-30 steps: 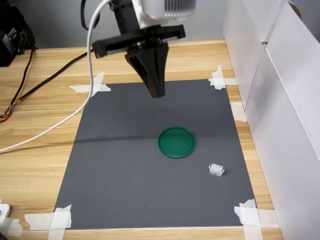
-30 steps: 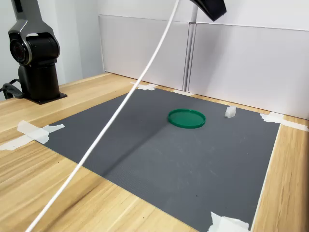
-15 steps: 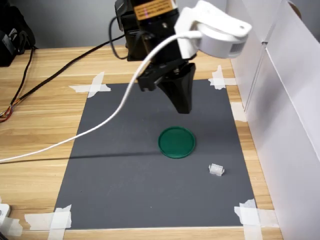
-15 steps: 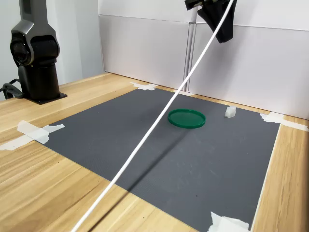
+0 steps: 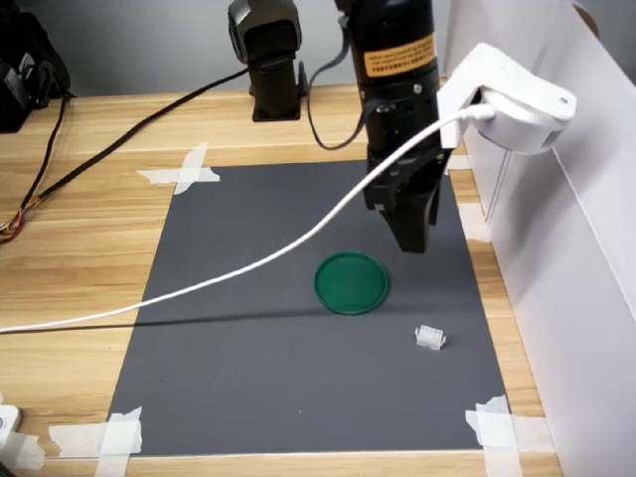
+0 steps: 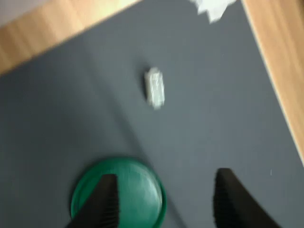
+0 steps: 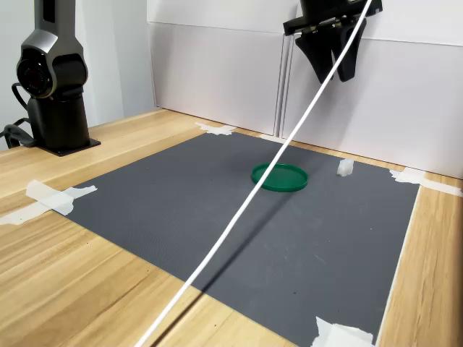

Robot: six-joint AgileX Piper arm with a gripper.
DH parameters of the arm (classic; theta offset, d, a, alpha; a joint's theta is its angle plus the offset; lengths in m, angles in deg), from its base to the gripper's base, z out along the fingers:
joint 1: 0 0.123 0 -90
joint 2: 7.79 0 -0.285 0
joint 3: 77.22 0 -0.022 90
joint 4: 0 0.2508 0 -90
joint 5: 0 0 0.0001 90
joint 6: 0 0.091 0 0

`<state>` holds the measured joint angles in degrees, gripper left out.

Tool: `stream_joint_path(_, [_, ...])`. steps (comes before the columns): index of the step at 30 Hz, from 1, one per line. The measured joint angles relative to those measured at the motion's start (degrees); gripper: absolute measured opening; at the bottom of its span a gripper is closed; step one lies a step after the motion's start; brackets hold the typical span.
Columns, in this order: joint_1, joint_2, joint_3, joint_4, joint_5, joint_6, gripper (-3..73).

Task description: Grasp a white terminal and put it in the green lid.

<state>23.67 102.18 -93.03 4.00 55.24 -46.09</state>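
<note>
the gripper [image 5: 411, 238] is hanging in the air above the mat [image 5: 248, 338], empty, with its two dark fingers [image 6: 102, 204] standing apart in the wrist view, one of them overlapping the lid [image 6: 137, 190] and the other out over bare mat. the terminal [image 5: 429, 337] is lying flat on the mat near the lid [image 5: 351, 283] but clear of it, toward the first exterior view's lower right, its long axis running slightly down toward the first exterior view's right. in the wrist view the terminal [image 6: 155, 88] is showing as a blurred oblong, ahead of the fingers, its long side pointing roughly along the line from the lid outward. the second exterior view is showing the terminal [image 7: 345, 168] only as a small pale block just beyond the lid [image 7: 280, 176], with no axis readable, and the gripper [image 7: 334, 61] high above both. a white cable [image 7: 253, 202] is slanting across that picture, crossing in front of the lid. the first exterior view alone is showing the taped corners [image 5: 181, 171] of the mat.
</note>
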Motion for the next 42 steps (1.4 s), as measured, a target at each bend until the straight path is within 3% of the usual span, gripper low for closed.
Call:
stream_joint_path(5, [0.0,0.25,0.0,2.75,-2.25,0.23,59.7])
stream_joint_path(42, [0.0,14.21,0.0,2.71,-9.83,2.13,60.6])
